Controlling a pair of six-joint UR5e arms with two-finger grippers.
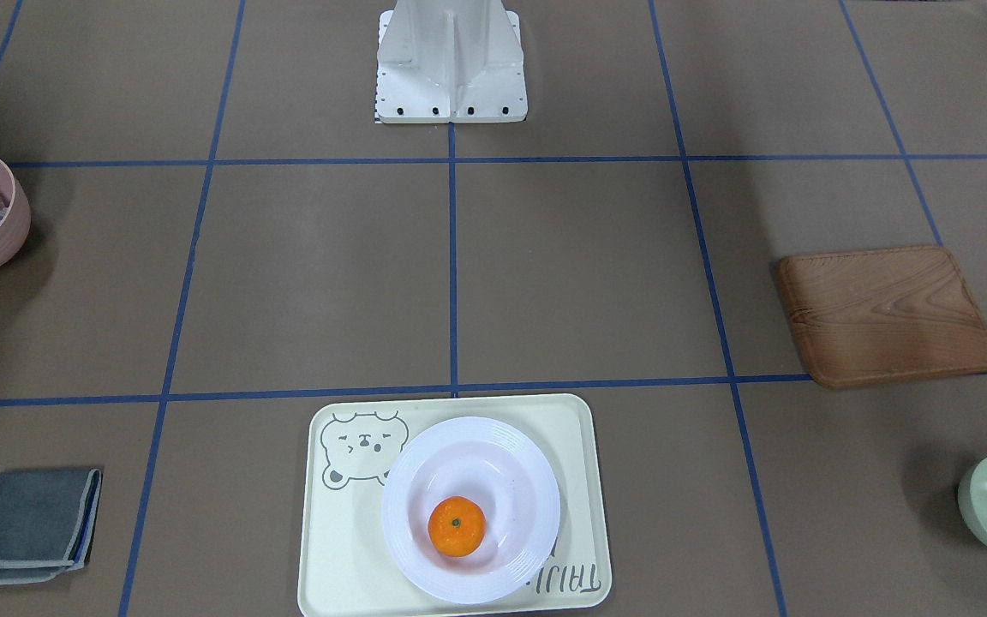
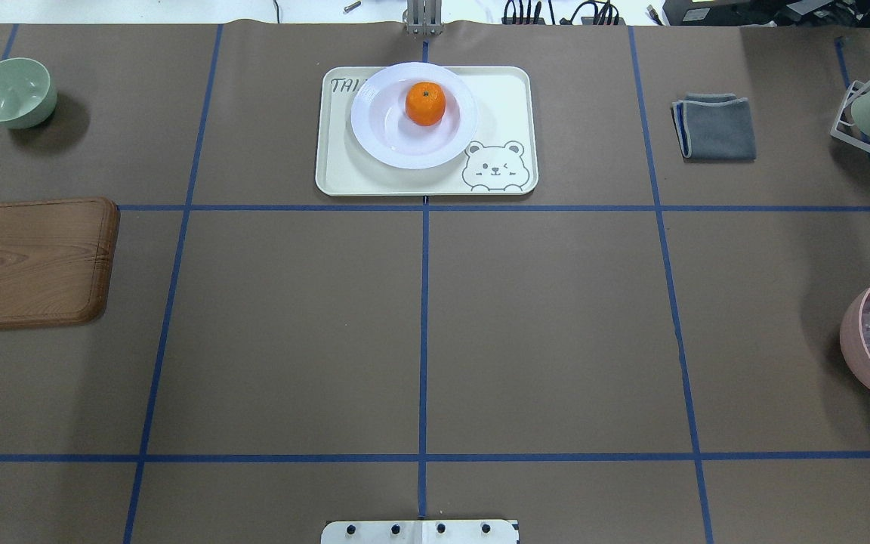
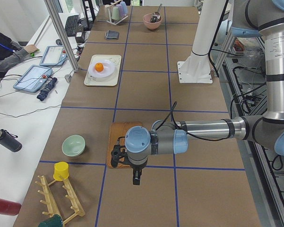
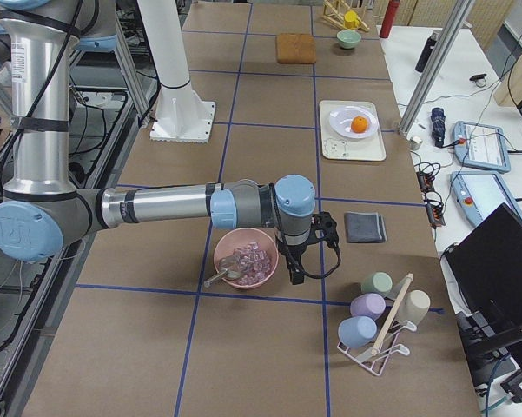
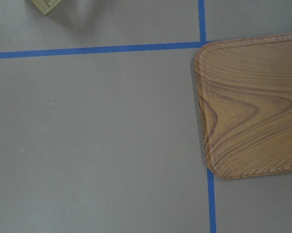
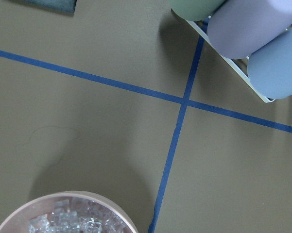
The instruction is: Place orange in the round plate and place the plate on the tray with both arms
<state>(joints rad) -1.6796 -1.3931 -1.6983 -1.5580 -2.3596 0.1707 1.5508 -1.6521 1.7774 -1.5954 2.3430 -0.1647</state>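
Observation:
The orange [image 1: 457,526] [image 2: 425,103] lies in the sunken centre of the white round plate [image 1: 536,480] [image 2: 374,136]. The plate stands on the cream bear tray [image 1: 331,548] [image 2: 503,98] at the table's far middle. No gripper touches them. Both arms are drawn back to the table's ends. The left gripper [image 3: 117,156] hovers beside the wooden board and shows only in the exterior left view. The right gripper [image 4: 324,228] hangs beside the pink bowl and shows only in the exterior right view. I cannot tell whether either is open or shut.
A wooden board [image 2: 27,261] and a pale green bowl [image 2: 12,91] lie on the robot's left. A grey folded cloth [image 2: 714,127], a pink bowl [image 2: 858,332] with cutlery and a cup rack [image 4: 378,321] are on its right. A person [image 3: 4,47] sits beyond the table.

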